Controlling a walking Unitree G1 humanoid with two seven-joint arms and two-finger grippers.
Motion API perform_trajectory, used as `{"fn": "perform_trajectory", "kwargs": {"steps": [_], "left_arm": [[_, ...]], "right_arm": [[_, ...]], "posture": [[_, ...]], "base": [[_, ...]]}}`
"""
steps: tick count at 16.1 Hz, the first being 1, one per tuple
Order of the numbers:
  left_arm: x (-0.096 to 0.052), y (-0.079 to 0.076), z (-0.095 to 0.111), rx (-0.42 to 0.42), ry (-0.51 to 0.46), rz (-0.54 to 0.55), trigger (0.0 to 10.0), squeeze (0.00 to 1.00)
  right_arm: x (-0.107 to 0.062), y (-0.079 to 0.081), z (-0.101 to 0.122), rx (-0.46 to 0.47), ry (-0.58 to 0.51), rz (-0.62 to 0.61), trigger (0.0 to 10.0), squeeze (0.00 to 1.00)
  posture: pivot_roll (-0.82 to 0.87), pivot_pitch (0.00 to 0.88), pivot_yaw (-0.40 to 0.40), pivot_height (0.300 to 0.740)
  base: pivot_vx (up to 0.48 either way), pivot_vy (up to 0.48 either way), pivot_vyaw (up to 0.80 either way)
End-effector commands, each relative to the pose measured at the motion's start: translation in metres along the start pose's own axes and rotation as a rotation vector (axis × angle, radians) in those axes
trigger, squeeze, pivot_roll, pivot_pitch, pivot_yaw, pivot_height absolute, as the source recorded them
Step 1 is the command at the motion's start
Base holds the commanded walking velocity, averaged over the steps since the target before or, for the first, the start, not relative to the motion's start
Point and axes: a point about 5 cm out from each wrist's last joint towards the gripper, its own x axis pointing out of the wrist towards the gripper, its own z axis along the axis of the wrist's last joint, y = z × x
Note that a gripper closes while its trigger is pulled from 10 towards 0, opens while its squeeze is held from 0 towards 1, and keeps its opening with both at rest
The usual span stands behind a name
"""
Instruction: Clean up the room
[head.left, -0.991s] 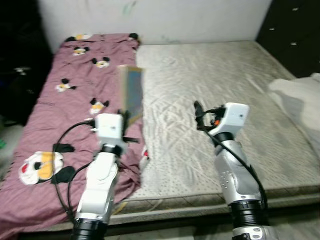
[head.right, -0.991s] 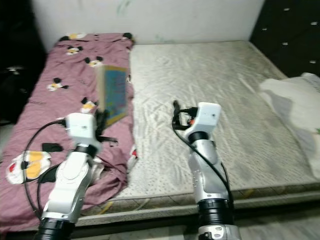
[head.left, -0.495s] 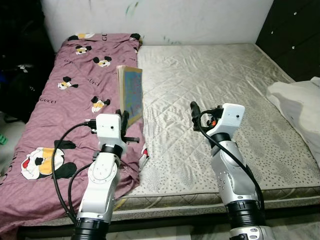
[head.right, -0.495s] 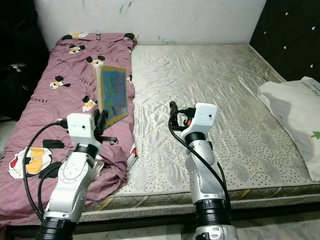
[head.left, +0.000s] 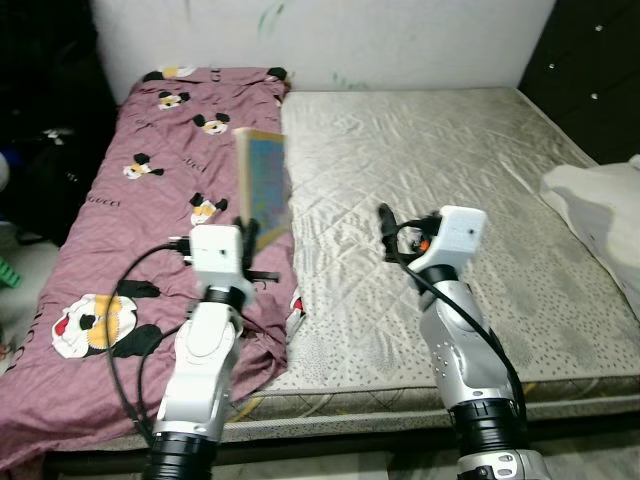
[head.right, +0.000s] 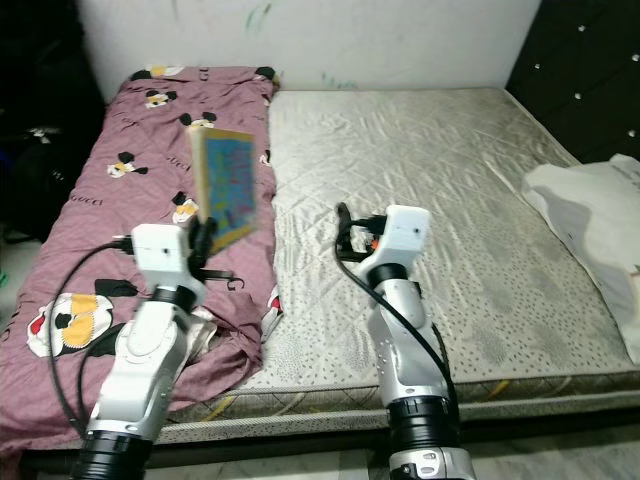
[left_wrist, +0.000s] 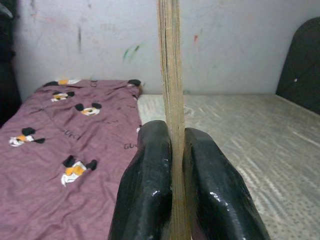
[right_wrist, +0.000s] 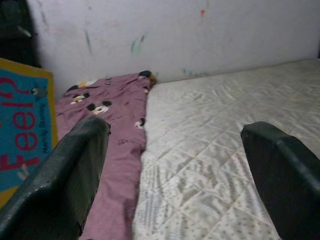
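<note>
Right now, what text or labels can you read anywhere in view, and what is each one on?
"Feel?" in red letters on the blue cover of the book clamped in the left end effector.
Smaller print beside it on the cover: too blurred to read.
Lettering on the purple cartoon-mouse sheet: too small to read for certain.

Bedroom: bare mattress (head.left: 440, 160), cartoon sheet (head.left: 130, 210)

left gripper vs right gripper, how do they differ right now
The left gripper is shut on a thin book, held upright on edge; the right gripper is open and holds nothing. The left gripper hangs over the purple cartoon blanket, at its border with the bare mattress; the right gripper is over the mattress itself. Both have two black fingers and are raised above the bed, pointing toward the wall.
</note>
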Motion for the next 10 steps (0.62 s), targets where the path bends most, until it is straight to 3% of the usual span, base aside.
{"fn": "perform_trajectory", "kwargs": {"steps": [1, 3, 10], "left_arm": [[0.0043, -0.0065, 0.0108, 0.018, -0.056, -0.024, 10.0, 0.0], [0.0045, -0.0071, 0.0104, 0.001, -0.055, -0.032, 10.0, 0.0], [0.0055, -0.0084, 0.0113, -0.006, -0.058, -0.038, 10.0, 0.0]], "right_arm": [[0.0014, -0.0015, 0.0013, -0.005, 0.001, -0.004, 10.0, 0.0], [0.0016, -0.0015, 0.0015, -0.005, 0.0, -0.003, 10.0, 0.0], [0.0019, -0.0025, 0.0013, -0.029, 0.001, -0.003, 10.0, 0.0]], "posture": [[-0.04, 0.046, -0.012, 0.74], [-0.04, 0.046, -0.012, 0.74], [-0.05, 0.047, -0.012, 0.74]], "base": [[0.0, 0.0, -0.59], [0.0, 0.0, 0.0], [0.0, -0.274, 0.0]]}}
